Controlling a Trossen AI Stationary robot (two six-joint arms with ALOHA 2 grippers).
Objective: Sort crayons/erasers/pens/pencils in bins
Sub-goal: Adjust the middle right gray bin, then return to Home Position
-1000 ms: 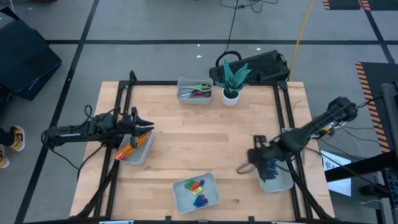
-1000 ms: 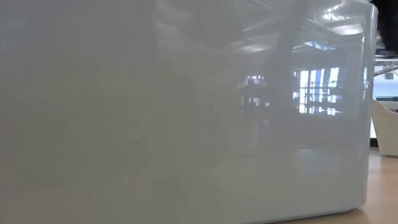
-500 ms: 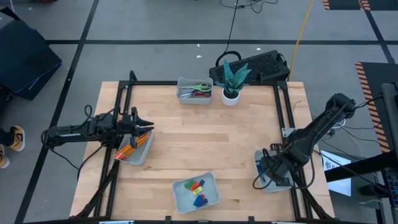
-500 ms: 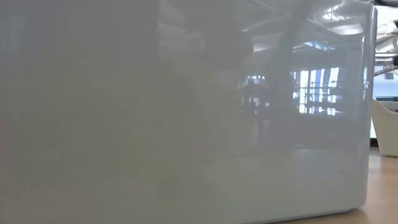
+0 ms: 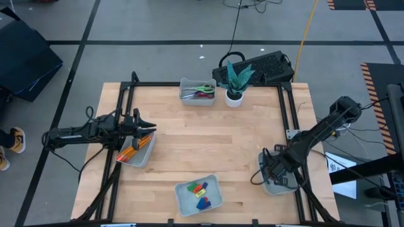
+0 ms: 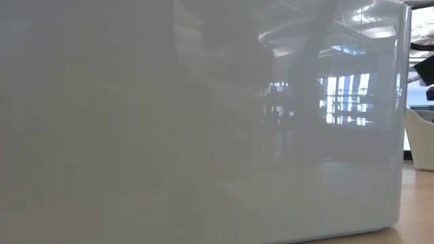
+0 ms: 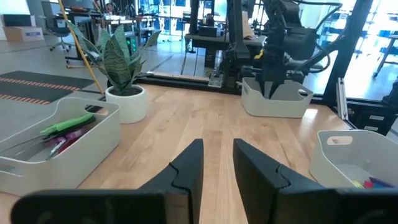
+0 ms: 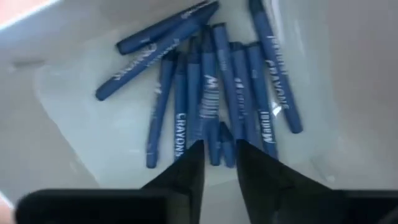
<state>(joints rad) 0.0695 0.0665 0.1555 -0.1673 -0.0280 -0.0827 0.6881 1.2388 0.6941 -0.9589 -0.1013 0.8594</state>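
Four grey bins (image 5: 135, 153) around the table (image 5: 202, 139). Right gripper (image 5: 270, 169) low over the right-edge bin (image 7: 277, 99), fingers (image 8: 186, 168) a little apart, empty. Blue crayons (image 8: 208, 93) heaped inside that bin. Left gripper (image 5: 146, 127) over the left-edge bin, slightly open, empty. Orange pencils (image 5: 129, 152) inside it.

Robotics lab: framed worktable (image 5: 208, 151), floor cables (image 5: 237, 25).

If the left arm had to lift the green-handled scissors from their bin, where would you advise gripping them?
Probably across the blades, coming straight down. The scissors lie flat in the bin beside the plant pot, handles toward the pot; the narrow blades suit the left tool better than the wide handle loops.
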